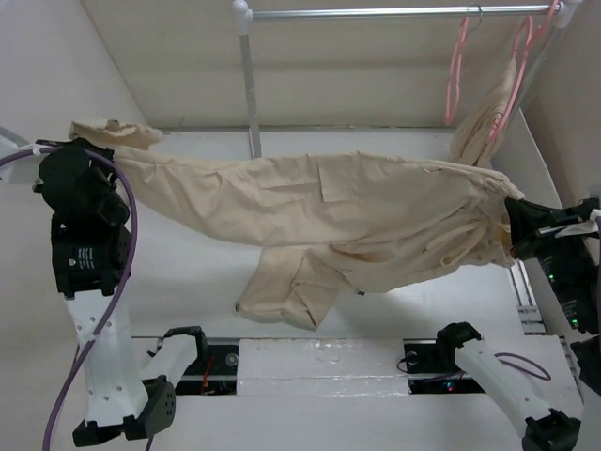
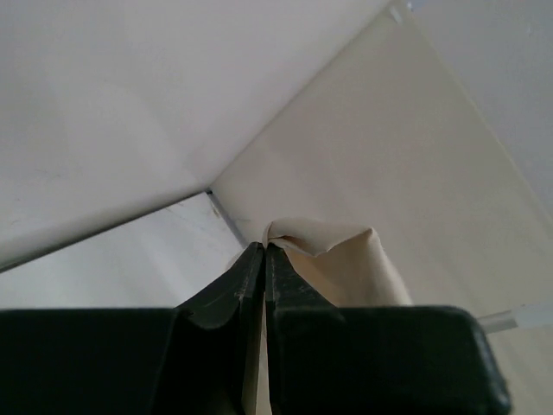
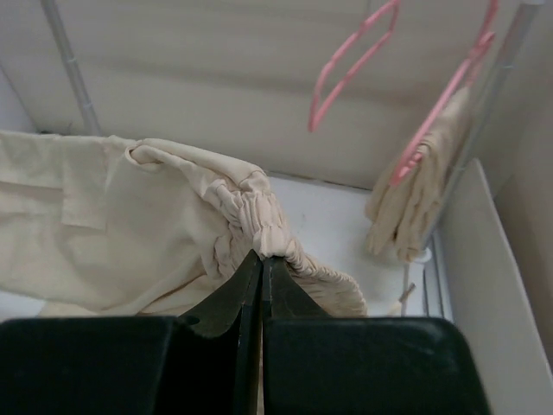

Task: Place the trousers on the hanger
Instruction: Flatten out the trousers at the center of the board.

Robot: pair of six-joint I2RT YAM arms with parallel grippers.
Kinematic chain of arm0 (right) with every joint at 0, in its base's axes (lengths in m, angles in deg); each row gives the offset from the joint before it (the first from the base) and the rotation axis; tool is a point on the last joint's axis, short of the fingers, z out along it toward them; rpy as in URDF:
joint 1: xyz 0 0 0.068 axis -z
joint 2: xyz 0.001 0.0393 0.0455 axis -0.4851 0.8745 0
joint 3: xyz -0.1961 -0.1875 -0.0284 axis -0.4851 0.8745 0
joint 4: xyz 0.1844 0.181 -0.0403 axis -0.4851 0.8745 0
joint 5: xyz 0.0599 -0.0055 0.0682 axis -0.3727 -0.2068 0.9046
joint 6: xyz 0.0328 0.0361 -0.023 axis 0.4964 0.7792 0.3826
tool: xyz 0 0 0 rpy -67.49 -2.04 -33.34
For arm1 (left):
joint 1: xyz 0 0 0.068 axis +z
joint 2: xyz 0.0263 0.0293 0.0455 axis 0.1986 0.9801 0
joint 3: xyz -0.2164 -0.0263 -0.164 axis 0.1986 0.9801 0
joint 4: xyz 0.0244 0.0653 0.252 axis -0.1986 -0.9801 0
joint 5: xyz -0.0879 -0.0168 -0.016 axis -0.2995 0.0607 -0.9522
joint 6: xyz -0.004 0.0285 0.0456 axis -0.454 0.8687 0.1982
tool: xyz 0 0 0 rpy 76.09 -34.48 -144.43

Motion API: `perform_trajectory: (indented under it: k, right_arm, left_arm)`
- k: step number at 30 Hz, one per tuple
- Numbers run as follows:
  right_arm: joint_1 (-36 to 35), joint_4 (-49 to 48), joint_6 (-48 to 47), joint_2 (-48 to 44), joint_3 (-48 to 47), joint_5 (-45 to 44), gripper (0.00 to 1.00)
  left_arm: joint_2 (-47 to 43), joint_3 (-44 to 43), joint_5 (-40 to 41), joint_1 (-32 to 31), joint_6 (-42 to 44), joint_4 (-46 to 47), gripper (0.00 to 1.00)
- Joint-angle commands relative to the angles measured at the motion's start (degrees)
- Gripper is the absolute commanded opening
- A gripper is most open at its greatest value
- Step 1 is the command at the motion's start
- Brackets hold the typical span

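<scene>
Both grippers are closed on cloth. We see the left gripper [image 1: 111, 148] at the left of the table [image 1: 188, 282], its fingers pressed together on the end of one leg of the trousers [image 1: 329, 211]. In the left wrist view, a fold of beige fabric stands up just past the clamped tips. The right gripper [image 1: 512, 221] is at the right of the table and pinches the gathered waistband [image 3: 259, 216], whose elastic ruffles bunch directly above its closed fingers in the right wrist view.

Between these two holds the trousers span the table from left to right, raised and spread, with the patch pocket [image 1: 334, 178] facing upward near the middle. The second leg [image 1: 286, 282] droops toward the near centre of the table.

We find the hanger [image 1: 454, 70] empty on the metal rail [image 1: 394, 12] at upper right, apart from the trousers. Just to its right, a second pink hanger [image 1: 517, 66] carries a smaller beige garment [image 1: 484, 122], which hangs down near the waistband end.
</scene>
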Motion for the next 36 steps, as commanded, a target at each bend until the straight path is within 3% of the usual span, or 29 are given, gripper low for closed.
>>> perform_trajectory:
  k: [1,6,11,13,15,16,19,20,21,23,24,25,26,28,31,32,33,34,35,36]
  right_arm:
    - [-2.9,2.7,-0.5,1.3,-0.3,-12.2,0.0]
    - [-3.4,-5.1,-3.5,2.8,10.2,-25.8,0.0]
    - [-3.4,-19.8,-5.0,10.3,21.6,-29.9,0.0]
    - [1.1,-28.4,-5.1,13.8,25.9,-27.8,0.0]
    - [5.8,-32.9,-4.7,20.4,26.8,-22.8,0.0]
    - [11.0,-34.8,-2.6,23.1,25.4,-20.9,0.0]
    - [16.4,-37.2,1.3,33.2,23.2,-17.8,0.0]
    - [17.2,-37.7,2.2,35.0,21.9,-17.3,0.0]
    - [17.8,-39.4,2.9,37.9,21.3,-16.2,0.0]
    - [18.4,-40.0,3.1,40.2,20.4,-13.6,0.27]
    - [18.4,-39.5,3.1,42.3,18.3,-11.9,0.46]
    - [18.4,-35.9,3.0,43.5,16.8,-9.7,0.7]
    - [17.8,-30.2,3.1,44.7,14.0,-5.9,0.79]
    - [17.3,-28.6,3.1,42.9,15.0,-5.0,0.81]
    - [14.6,-31.0,4.7,33.3,24.0,-0.3,0.79]
    - [13.6,-31.8,6.7,30.5,26.5,0.6,0.74]
    - [11.2,-32.9,7.8,27.7,28.8,3.2,0.68]
    - [9.8,-32.5,8.0,22.8,32.3,4.4,0.37]
    - [8.5,-31.5,8.0,20.5,33.4,5.4,0.2]
    - [6.0,-29.6,7.4,18.6,34.7,5.4,0.08]
  left_arm:
    - [2.4,-0.1,5.0,-0.5,0.9,-5.5,0.0]
    - [4.7,6.5,6.1,-0.5,3.0,-4.9,0.0]
    - [17.7,7.1,2.1,0.7,7.7,-3.7,0.0]
    - [23.5,7.9,1.3,0.7,9.7,0.8,0.0]
    - [28.5,4.9,0.5,0.7,10.3,5.8,0.0]
    - [35.6,2.3,0.1,0.7,10.3,6.4,0.0]
    - [51.5,-15.3,-1.1,-0.1,10.2,-0.3,0.0]
    - [54.4,-24.2,-3.6,-0.9,12.3,-3.7,0.12]
    - [57.5,-28.6,-4.8,-2.0,12.4,-6.3,0.33]
    - [59.9,-30.5,-4.7,-2.6,12.2,-8.8,0.57]
    - [58.7,-28.0,-7.4,-2.6,12.3,-7.8,0.76]
    - [54.9,-25.0,-8.5,-2.6,12.3,-6.5,0.8]
    - [49.9,-14.1,-10.5,-2.6,12.2,-2.6,0.83]
    - [44.4,-10.7,-11.4,-2.6,11.1,-2.0,0.83]
    - [31.4,6.1,-17.5,-4.4,9.4,1.3,0.73]
    - [28.1,14.4,-19.7,-7.7,8.9,2.3,0.65]
    - [24.4,18.3,-20.5,-10.1,8.1,2.5,0.47]
    - [18.1,21.6,-21.2,-12.9,6.6,1.7,0.37]
    - [15.8,26.9,-21.5,-19.3,5.1,0.7,0.19]
    - [13.5,29.2,-21.6,-23.0,3.9,-0.5,0.15]
